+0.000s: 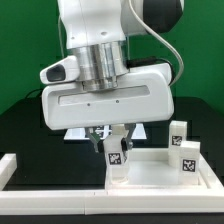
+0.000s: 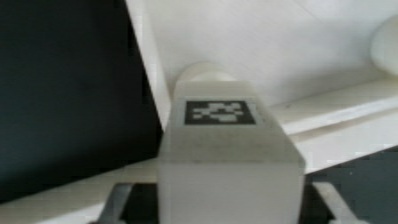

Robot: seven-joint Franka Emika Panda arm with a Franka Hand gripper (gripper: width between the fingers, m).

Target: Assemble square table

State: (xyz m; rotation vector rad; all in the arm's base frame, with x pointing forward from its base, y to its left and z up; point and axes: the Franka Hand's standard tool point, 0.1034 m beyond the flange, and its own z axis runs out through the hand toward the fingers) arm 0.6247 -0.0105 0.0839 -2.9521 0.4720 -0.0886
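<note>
Right now the fingers (image 1: 114, 146) grasp a tagged leg (image 1: 116, 158) upright at lower centre, over the square table panel (image 1: 150, 170); leg looks light, stiff, smooth plastic, best pinched on flat sides

Two upright legs (image 1: 180, 136) crowd the tabletop's (image 1: 150, 168) right, middle free

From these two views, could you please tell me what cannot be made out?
- Exterior view: the tabletop is cut off by the frame edge.
- Wrist view: the leg's lower end is blurred.
</note>
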